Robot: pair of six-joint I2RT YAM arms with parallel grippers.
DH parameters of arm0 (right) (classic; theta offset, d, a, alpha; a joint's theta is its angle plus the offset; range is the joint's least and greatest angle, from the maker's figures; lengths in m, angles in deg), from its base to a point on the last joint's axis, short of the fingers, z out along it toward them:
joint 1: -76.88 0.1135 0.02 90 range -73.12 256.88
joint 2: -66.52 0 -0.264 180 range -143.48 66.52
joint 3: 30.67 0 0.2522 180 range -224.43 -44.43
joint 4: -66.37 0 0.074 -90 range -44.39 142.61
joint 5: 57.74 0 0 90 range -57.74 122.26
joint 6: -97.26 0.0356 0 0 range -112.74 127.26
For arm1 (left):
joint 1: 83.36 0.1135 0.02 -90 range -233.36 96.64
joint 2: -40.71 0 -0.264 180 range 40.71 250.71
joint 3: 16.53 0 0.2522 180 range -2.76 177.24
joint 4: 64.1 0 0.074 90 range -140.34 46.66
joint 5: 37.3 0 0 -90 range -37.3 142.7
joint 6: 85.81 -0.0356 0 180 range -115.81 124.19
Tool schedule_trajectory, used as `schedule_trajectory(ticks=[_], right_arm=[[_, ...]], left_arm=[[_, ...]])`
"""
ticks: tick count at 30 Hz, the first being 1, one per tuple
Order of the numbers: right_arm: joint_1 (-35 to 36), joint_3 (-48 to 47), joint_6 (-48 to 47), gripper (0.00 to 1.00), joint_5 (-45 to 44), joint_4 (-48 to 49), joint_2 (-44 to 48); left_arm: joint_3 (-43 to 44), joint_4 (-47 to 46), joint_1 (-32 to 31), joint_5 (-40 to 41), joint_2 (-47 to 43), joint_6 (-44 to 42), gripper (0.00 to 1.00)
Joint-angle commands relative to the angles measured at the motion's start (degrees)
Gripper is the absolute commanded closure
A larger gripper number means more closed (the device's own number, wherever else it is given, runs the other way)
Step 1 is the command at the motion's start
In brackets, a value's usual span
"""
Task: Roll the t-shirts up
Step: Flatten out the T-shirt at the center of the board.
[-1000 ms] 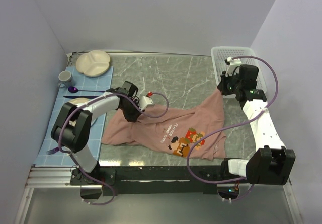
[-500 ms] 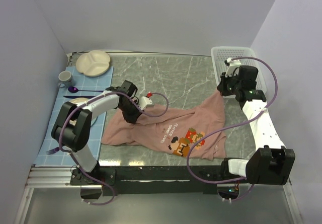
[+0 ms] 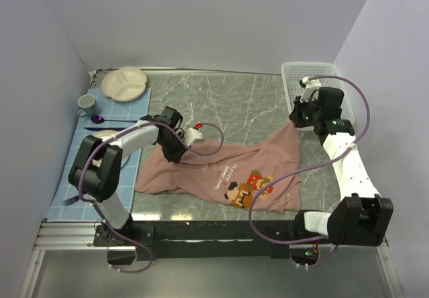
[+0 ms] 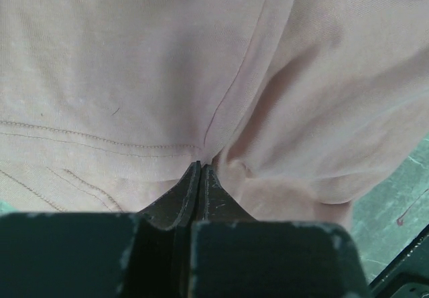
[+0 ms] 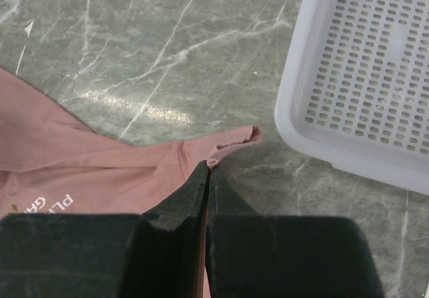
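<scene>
- White perforated plastic basket (image 3: pixel 287 84): upper right of the top view, on the grey-green marbled table (image 3: pixel 228 104), just beyond the right arm's wrist.
- Blue chequered place mat (image 3: pixel 114 110): left edge of the table, carrying a cream divided plate (image 3: pixel 124 84), a small pale mug (image 3: pixel 86 102) and a purple spoon (image 3: pixel 98 119).
- Purple cable (image 3: pixel 281 174) of the right arm: sags across the lower right part of the garment.
- Dusty-pink cotton short-sleeved t-shirt (image 3: pixel 201 171): lower centre of the table, rumpled, print side up. Long axis runs left to right and rises to a drawn-up point at the upper right. The pixel-art chest print (image 3: pixel 249 185) sits near the lower edge, with its small text tilted beside it.
- Left gripper (image 4: pixel 201 167): arm bent low across the mat, wrist pointing down onto the shirt's upper left part; jaws pressed together at a crease of pink cloth.
- Right gripper (image 5: pixel 209 166): arm stretched up the right side, wrist beside the basket; jaws closed, pinching the shirt's raised corner, a curl of hem showing past the tips.
</scene>
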Motion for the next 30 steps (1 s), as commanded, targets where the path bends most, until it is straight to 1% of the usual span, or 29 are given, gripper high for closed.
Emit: schedule_trajectory(ticks=[1,3,4,7,8,9,10,11,12,13,15,16,18,19,20,22,25,30], right_arm=[[0.2,-0.1,1.4,1.00,0.1,2.2,1.6],[0.2,-1.2,1.8,1.00,0.2,2.4,1.5],[0.2,-3.2,2.7,1.00,-0.2,2.6,1.2],[0.1,-8.6,4.7,1.00,-2.7,3.2,-0.2],[0.1,-13.0,5.0,1.00,-4.7,3.5,-1.0],[0.0,-15.3,5.4,1.00,-5.5,3.9,-1.4],[-0.1,-20.0,5.6,1.00,-6.7,4.4,-2.4],[-0.3,-22.4,5.7,1.00,-7.4,4.7,-2.8],[-0.4,-24.8,5.6,1.00,-8.6,4.8,-3.4],[-0.7,-29.5,5.2,1.00,-9.5,5.0,-4.2],[-1.2,-34.3,5.1,1.00,-12.4,5.2,-5.0],[-2.1,-38.9,4.7,1.00,-13.2,5.6,-5.5],[-3.2,-43.3,4.2,1.00,-15.3,5.8,-5.7],[-4.7,-47.2,4.2,1.00,-15.5,6.1,-5.9],[-5.4,-49.1,3.9,1.00,-15.4,6.0,-5.9],[-6.4,-53.2,1.6,1.00,-16.4,6.5,-5.2],[-8.4,-56.1,0.0,1.00,-17.9,7.9,-2.4],[-8.6,-57.1,-4.2,1.00,-17.2,8.1,4.1]], left_arm=[[1.4,1.3,0.1,-0.2,-0.7,-1.2,0.99],[4.0,2.6,0.9,-1.4,-1.2,0.1,0.99],[5.2,4.1,1.5,-1.9,-1.6,0.9,0.99],[11.4,6.4,5.2,-2.8,-4.7,3.2,0.99],[14.9,7.5,7.4,-2.4,-5.6,4.0,0.99],[16.6,7.8,8.5,-1.7,-7.7,4.4,0.99],[18.5,8.2,9.6,-0.9,-8.7,4.4,0.99],[21.7,8.1,11.7,0.3,-9.6,4.4,0.99],[23.3,7.7,12.6,1.1,-11.6,4.4,0.99],[24.6,6.7,13.5,3.2,-12.5,4.5,0.99],[28.9,3.7,16.1,5.5,-15.0,4.7,0.99],[30.3,2.8,16.8,7.3,-15.8,4.7,0.99],[34.6,0.1,18.4,9.1,-17.4,4.7,0.99],[35.9,-0.5,18.7,9.9,-17.8,4.8,0.99],[38.4,-1.2,19.2,11.3,-18.2,4.8,0.99],[40.1,-4.0,19.5,12.6,-20.2,5.1,0.99],[40.9,-8.5,19.6,14.5,-24.2,5.4,0.99],[40.6,-12.9,19.6,17.1,-31.4,5.4,0.99]])
